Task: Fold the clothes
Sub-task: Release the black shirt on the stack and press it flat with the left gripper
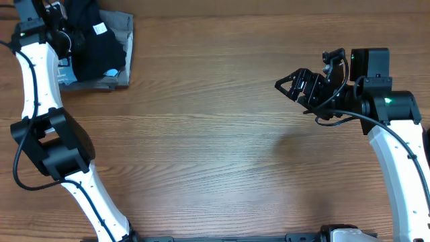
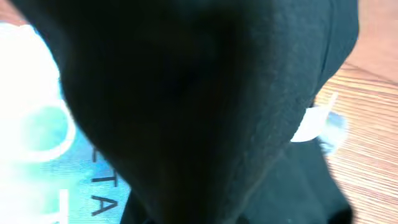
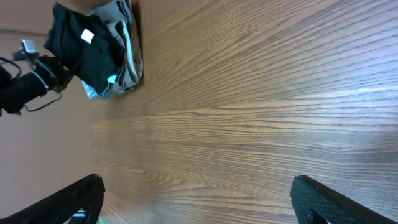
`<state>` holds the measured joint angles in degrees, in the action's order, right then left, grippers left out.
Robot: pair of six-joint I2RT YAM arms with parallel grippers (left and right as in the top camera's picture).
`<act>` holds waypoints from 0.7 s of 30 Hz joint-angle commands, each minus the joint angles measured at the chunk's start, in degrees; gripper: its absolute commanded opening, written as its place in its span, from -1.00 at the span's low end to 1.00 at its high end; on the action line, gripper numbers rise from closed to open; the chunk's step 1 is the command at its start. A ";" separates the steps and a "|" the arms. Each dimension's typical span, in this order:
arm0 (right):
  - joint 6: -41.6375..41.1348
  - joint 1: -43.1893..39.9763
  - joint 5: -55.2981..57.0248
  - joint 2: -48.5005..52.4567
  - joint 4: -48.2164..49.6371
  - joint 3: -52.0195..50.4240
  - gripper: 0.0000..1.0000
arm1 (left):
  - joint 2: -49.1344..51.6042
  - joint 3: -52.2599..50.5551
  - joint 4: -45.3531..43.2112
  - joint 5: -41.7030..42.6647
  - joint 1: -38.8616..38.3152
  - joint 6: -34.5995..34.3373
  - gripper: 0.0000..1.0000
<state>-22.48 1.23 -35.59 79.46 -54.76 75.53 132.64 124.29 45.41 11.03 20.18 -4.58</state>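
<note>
The black clothes [image 1: 94, 40] lie bunched on a pile at the table's far left corner, a small white label [image 1: 99, 29] showing on top. My left gripper [image 1: 57, 23] is at the pile's left edge, over the black fabric. In the left wrist view the black clothes [image 2: 199, 93] fill the frame and hide the fingers; the label [image 2: 311, 121] shows at the right. The gripper is shut, apparently on this fabric. My right gripper [image 1: 290, 82] hovers open and empty over bare table at the right. From the right wrist, the clothes [image 3: 87, 46] are far off.
Under the black clothes lie a folded grey garment [image 1: 119, 23] and a light blue shirt [image 2: 37, 124] with lettering. The wooden table [image 1: 215, 148] stretches between the two arms. The left arm's white links run down the table's left side.
</note>
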 commanded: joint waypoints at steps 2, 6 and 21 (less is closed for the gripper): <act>-0.04 0.31 -0.04 -0.15 0.52 -0.22 1.00 | 1.03 1.57 0.39 -2.32 1.18 -0.79 -0.65; -0.04 0.31 -0.04 -0.15 0.50 -0.22 1.00 | 0.92 1.64 0.87 -4.09 1.81 -0.79 0.63; -0.02 0.33 -0.09 -0.15 0.44 -0.22 1.00 | -7.50 6.54 2.43 -12.92 1.92 -4.42 0.40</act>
<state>-22.46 1.23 -35.59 79.46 -54.63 75.53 131.35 127.68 48.16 0.75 21.80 -7.55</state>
